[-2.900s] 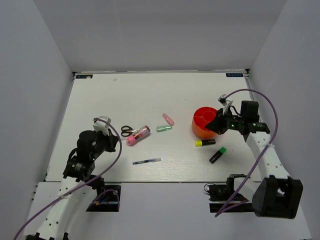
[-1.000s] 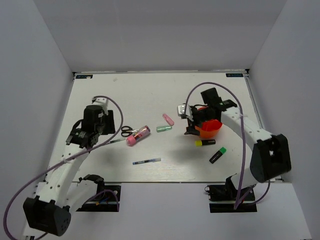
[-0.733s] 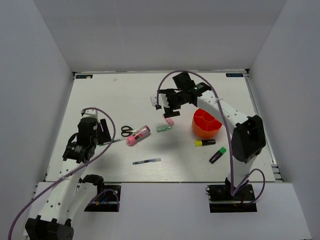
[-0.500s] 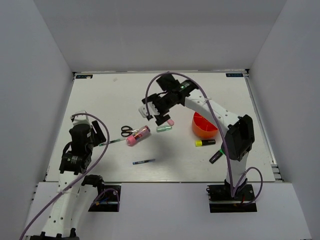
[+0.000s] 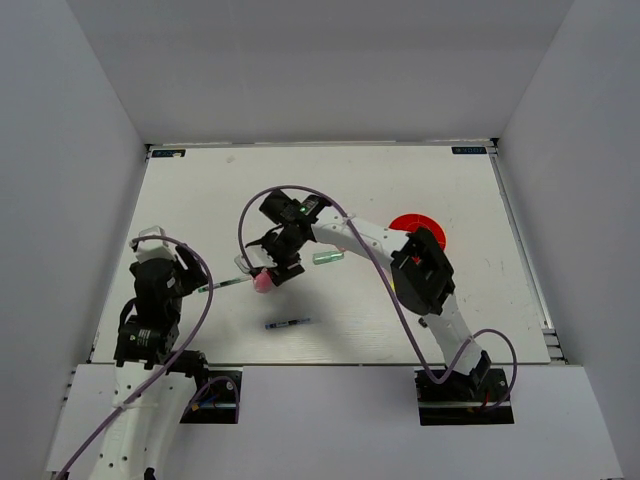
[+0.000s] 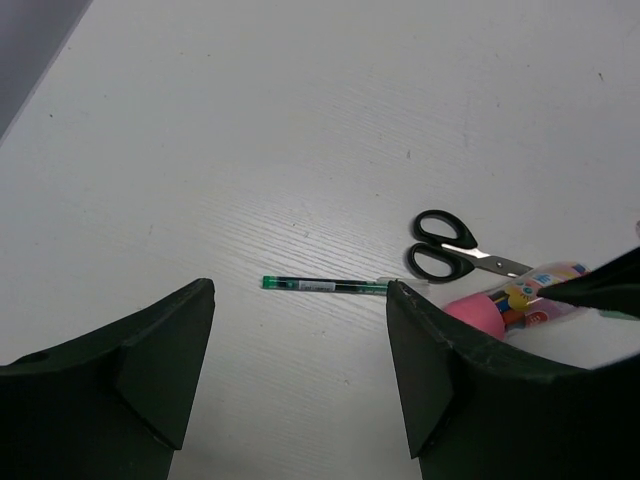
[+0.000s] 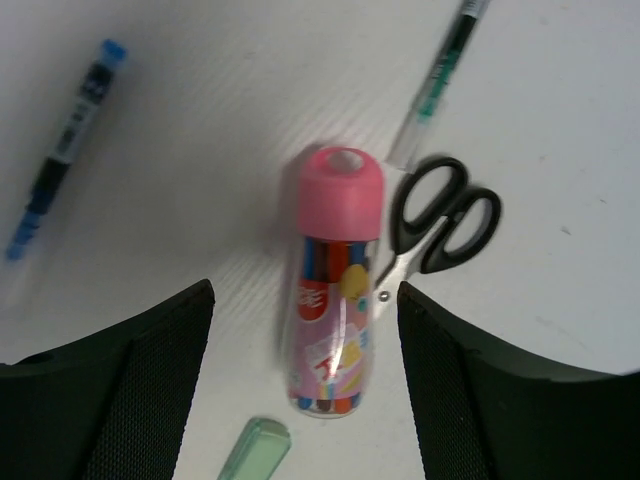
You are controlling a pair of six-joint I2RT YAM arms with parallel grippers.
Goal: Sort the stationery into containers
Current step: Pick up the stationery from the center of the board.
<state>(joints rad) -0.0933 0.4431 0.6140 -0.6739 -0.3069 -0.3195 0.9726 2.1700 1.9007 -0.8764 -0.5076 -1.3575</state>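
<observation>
The right gripper [image 7: 305, 300] hangs over the middle-left of the white table [image 5: 400, 180], its fingers [image 7: 130, 390] spread wide and nothing between them. Directly below lies the fat clear tube with a pink cap [image 7: 335, 340], on its side and untouched. In the top view the gripper covers most of the tube, and only the pink cap end shows.

The black-handled scissors [image 7: 440, 225] lie just beside the tube. Their blades point at it, but whether they touch it cannot be made out. From above they are hidden under the gripper. The thin green pen [image 6: 325, 285] lies near the scissor handles, and its far end is cut off in the right wrist view. The thin blue pen [image 7: 65, 135] is blurred there and lies apart from the tube. Only the tip of the pale green marker [image 7: 255, 450] shows at that view's bottom edge.

The round orange-red plastic cup [image 5: 418, 226] stands well to the right, its near half covered by the right arm. The arm also hides the table in front of it.

The left gripper [image 6: 300, 340] is spread wide and empty, with the green pen beyond its fingers.
</observation>
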